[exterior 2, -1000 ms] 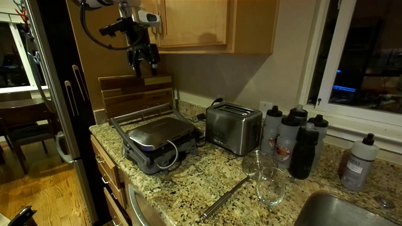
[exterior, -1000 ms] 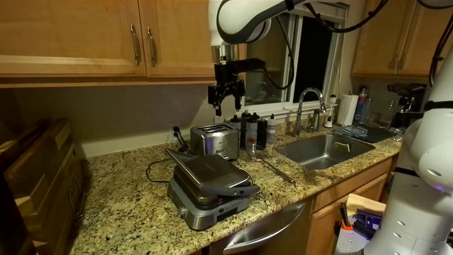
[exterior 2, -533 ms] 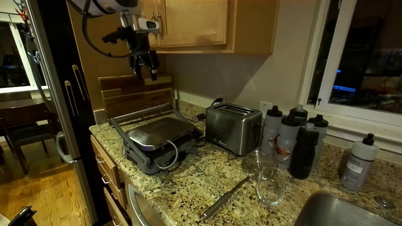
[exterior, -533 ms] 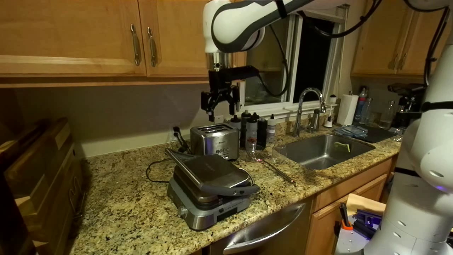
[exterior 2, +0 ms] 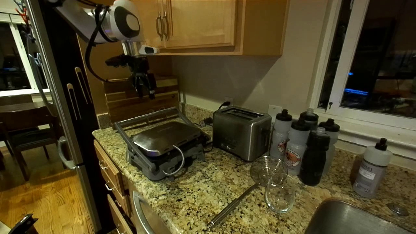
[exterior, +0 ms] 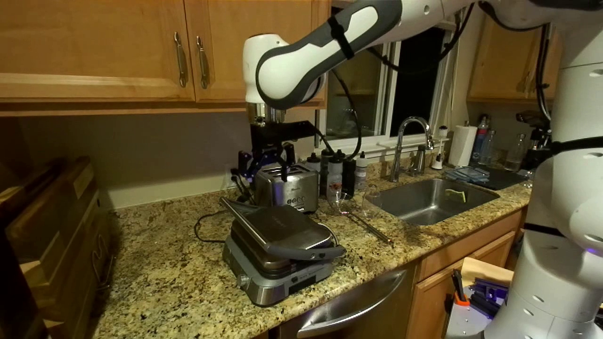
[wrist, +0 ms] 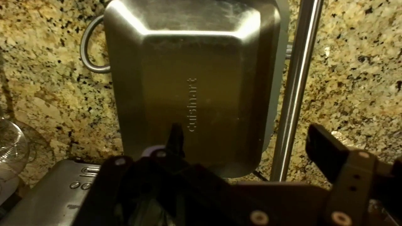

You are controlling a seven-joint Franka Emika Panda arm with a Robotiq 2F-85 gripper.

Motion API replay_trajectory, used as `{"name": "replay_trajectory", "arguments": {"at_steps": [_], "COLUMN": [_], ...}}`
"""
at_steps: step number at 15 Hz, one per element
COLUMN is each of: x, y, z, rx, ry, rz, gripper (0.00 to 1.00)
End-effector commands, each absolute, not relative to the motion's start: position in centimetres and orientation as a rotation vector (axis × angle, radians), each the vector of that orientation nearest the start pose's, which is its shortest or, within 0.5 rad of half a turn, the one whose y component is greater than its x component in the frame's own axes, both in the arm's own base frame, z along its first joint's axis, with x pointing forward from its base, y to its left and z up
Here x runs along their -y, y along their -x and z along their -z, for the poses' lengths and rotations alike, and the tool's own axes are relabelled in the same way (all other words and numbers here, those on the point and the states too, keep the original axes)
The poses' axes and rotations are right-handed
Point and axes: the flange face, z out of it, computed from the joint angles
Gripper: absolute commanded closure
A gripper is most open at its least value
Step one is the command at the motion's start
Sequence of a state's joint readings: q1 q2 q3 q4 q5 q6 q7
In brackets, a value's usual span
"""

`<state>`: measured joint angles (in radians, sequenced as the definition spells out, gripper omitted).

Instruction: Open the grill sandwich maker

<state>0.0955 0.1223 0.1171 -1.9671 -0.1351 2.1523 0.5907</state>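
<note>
Over the last second I have brought the gripper (wrist: 245, 130) well down towards the grill (exterior: 271, 289), and both exterior views show that drop; the grill itself has not shifted, sitting on the counter (exterior: 155, 278) near the toaster (exterior 2: 242, 133) with its lid (wrist: 194, 78) still closed. The fingers (wrist: 176, 139) are spread wide and hold nothing. From the wrist I see the handle (wrist: 290, 116) running between them, one tip over the lid and the other out past the handle, over the counter. That is only a line of sight, though: in both exterior views the gripper hangs above the grill with a gap, so nothing is touching yet. To me the drop reads as the approach, with the actual opening not begun. The handle sticks out past the lid's edge on the side of the wooden boards (exterior 2: 130, 102), which ought to leave room for a finger on either side. It looks nearer the outer finger in the wrist view, so I would want a small sideways correction before going lower, or that finger may land on it. Once gripped, the handle should probably be led up and round in an arc, because a straight pull could drag the grill along the counter
</note>
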Motion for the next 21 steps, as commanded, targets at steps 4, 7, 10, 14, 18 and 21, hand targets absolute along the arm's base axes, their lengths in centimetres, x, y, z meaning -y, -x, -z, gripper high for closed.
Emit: {"name": "replay_trajectory", "arguments": {"at_steps": [4, 7, 10, 14, 18, 21], "x": [-14.2, -15.1, -15.3, -17.1, -18.5, -18.9], "y": [-59.4, -60.1, -60.5, -61.7, -62.9, -63.5], "z": [-39.6, -39.0, -38.4, -36.4, -33.9, -32.4], "rx": [-0.463, -0.444, -0.427, -0.370, -0.357, -0.351], "ry": [3.164, 3.166, 3.154, 3.154, 3.155, 3.164], "rz": [0.147, 0.143, 0.132, 0.115, 0.092, 0.076], "gripper": [0.00, 0.00, 0.00, 0.00, 0.00, 0.00]}}
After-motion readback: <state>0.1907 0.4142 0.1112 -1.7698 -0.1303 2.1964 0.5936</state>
